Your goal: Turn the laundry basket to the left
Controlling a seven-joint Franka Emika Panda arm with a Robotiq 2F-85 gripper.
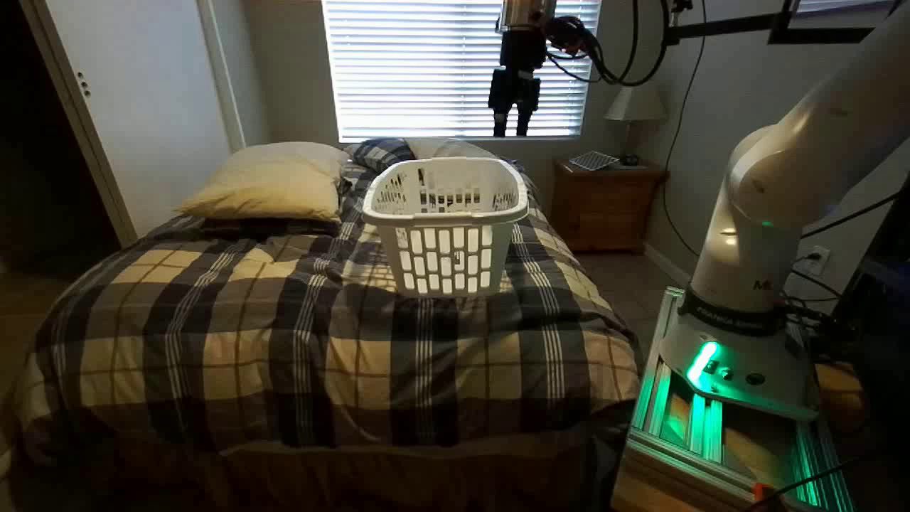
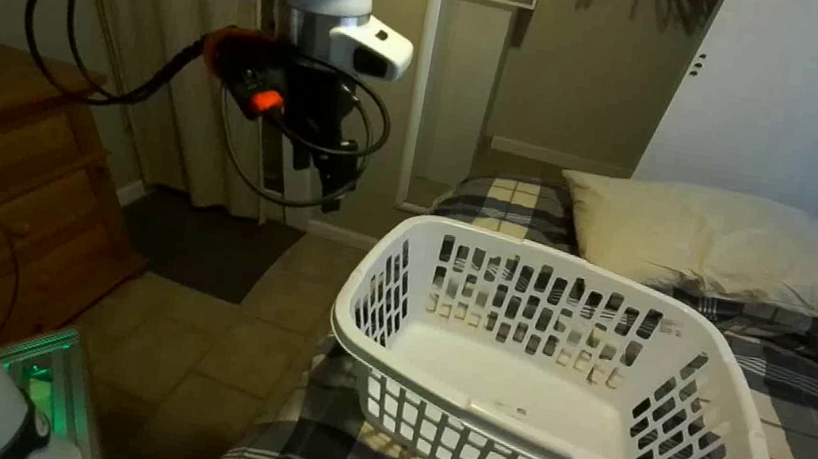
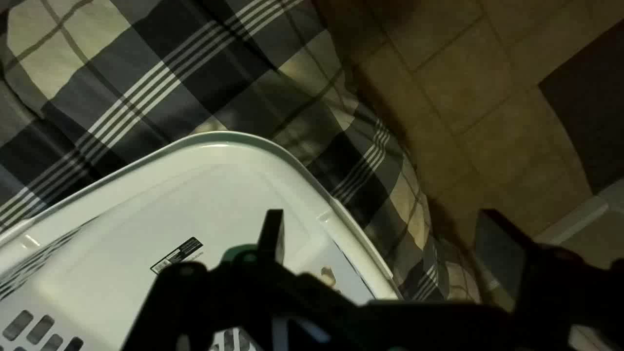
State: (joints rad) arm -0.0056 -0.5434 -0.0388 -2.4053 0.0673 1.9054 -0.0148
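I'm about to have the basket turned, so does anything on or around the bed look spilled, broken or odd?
Nothing stands out: no spill or damage shows. The laundry basket stands upright and looks whole on the plaid bedspread, which is only slightly rumpled.

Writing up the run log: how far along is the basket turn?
Done: seemingly the approach; the tool hangs open, the rim of the laundry basket showing between its fingers in the wrist view. In hand: nothing gripped. Left: probably grasping and turning the basket, upright on the bed; how much turn is needed can't be told.
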